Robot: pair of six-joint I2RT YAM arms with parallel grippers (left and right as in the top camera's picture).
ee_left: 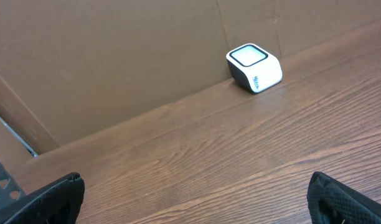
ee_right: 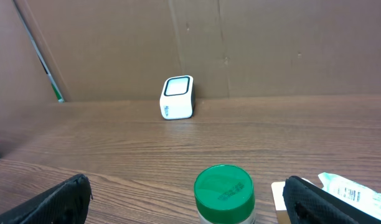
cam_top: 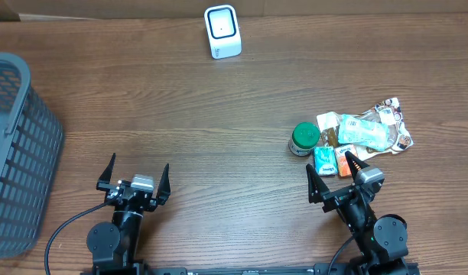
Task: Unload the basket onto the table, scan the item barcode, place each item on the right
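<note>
A white barcode scanner [cam_top: 222,31] stands at the far edge of the table, also seen as the scanner [ee_left: 254,67] and the scanner [ee_right: 177,98]. Items lie in a heap at the right: a green-lidded jar [cam_top: 303,139], teal and orange packets [cam_top: 325,160], and a clear wrapped pack [cam_top: 363,131]. My right gripper [cam_top: 332,171] is open just in front of this heap, the jar [ee_right: 224,192] beyond its fingers. My left gripper [cam_top: 134,175] is open over bare wood at the near left, holding nothing.
A grey plastic basket [cam_top: 16,153] stands at the left edge of the table. A brown cardboard wall [ee_right: 240,43] runs behind the scanner. Bare wood lies between the two arms and the scanner.
</note>
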